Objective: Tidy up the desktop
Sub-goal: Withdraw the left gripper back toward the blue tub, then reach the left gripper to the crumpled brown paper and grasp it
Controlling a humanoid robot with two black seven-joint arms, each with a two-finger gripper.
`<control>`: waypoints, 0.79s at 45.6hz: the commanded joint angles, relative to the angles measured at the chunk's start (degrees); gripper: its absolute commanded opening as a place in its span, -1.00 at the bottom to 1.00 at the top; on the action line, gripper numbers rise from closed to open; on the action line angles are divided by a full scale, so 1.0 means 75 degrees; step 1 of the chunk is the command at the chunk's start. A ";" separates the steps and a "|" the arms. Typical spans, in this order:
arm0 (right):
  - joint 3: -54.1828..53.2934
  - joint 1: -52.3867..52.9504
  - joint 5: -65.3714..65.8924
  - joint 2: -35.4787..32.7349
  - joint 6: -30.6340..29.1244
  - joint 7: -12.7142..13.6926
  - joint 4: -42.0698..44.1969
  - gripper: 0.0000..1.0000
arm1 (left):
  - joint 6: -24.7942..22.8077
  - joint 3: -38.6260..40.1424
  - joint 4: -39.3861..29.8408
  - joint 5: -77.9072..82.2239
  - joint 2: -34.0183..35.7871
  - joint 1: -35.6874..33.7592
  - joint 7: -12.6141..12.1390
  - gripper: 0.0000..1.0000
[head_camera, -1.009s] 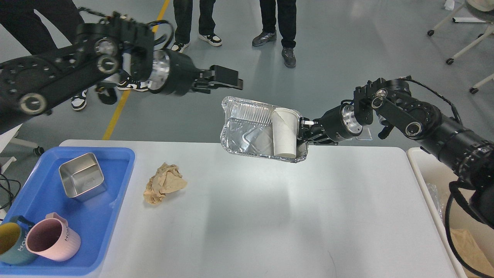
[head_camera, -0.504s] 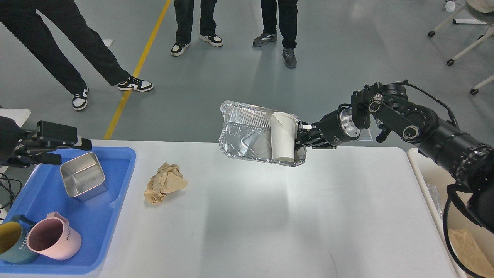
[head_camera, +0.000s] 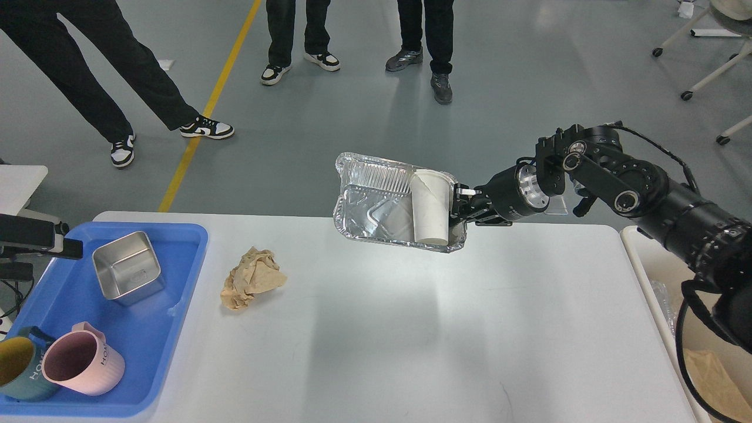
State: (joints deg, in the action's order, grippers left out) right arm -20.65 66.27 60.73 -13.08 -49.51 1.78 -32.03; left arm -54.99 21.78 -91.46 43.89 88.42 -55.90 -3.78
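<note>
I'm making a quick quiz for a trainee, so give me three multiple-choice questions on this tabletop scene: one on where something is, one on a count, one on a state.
1. Where does the crumpled brown paper ball lie?
A. in the blue plastic tray
B. on the white rectangular desktop, right of the tray
C. in the foil container

2. How many mugs stand in the blue plastic tray?
A. one
B. two
C. three

3. What state is the silver foil container in?
A. lifted and tilted, held by the right gripper
B. flat on the desktop
C. crushed in the tray

Answers:
B, the paper rests on the bare white rectangular desktop beside the tray.
B, a pink mug and a teal mug stand there, beside a square steel tin.
A, the right gripper clamps its rim, a white paper cup inside.
</note>
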 commanded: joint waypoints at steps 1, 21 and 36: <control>0.0000 0.0000 0.0012 0.0045 0.0027 -0.0002 -0.0006 -1.00 | 0.0054 -0.0044 0.0089 0.0147 0.0001 0.0011 0.0012 0.89; 0.0000 0.0011 0.0000 0.0103 0.0074 -0.0014 -0.0018 -1.00 | 0.4765 -0.1673 0.1846 0.2772 -0.4111 0.0070 -0.0972 0.89; -0.0012 -0.0012 0.0000 -0.0119 0.0074 -0.0038 -0.0135 -1.00 | 0.5515 -0.2259 0.3839 0.3570 -0.6667 0.0339 -0.0996 0.89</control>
State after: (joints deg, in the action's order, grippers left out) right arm -20.72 66.36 60.73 -13.25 -48.97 1.53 -32.41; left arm -15.32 6.30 -65.25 69.94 42.90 -55.09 -11.24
